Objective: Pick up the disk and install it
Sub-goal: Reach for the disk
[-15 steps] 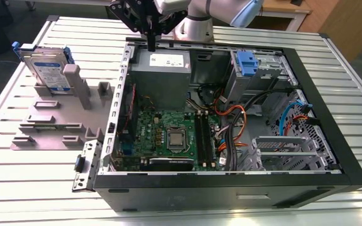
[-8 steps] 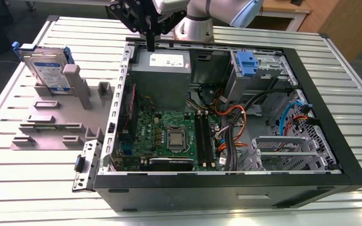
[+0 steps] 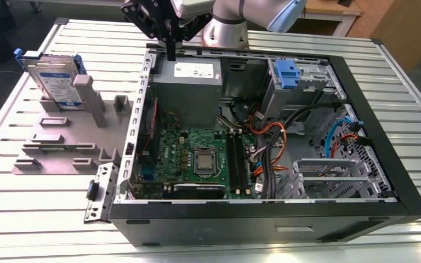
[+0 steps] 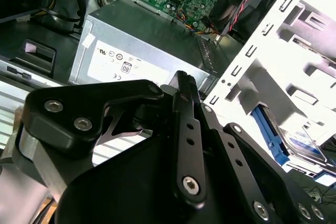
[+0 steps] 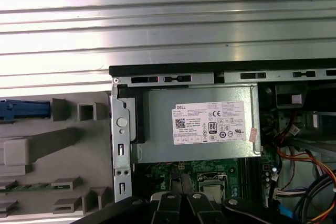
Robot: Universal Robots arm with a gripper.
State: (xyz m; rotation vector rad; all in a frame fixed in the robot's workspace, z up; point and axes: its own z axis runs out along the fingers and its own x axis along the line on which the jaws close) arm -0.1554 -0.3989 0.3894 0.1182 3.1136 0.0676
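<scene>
The disk (image 3: 52,81), a silver drive with a white-and-blue label in a blue bracket, stands on edge in a grey holder (image 3: 57,143) on the exterior view's left, outside the computer case. My gripper (image 3: 171,55) hangs over the case's far left corner, just above the grey power supply box (image 3: 188,82), well apart from the disk. Its black fingers are pressed together with nothing between them. The second wrist view shows the shut gripper (image 4: 182,78) with the disk (image 4: 300,144) off to one side. The first wrist view catches the disk's blue bracket (image 5: 23,109).
The open computer case (image 3: 269,211) lies on a ribbed metal table (image 3: 20,219). Inside are the motherboard (image 3: 195,159), cables, a blue caddy (image 3: 287,74) in the upper drive bay and a metal drive cage (image 3: 326,178). The power supply box (image 5: 199,124) lies directly under the wrist.
</scene>
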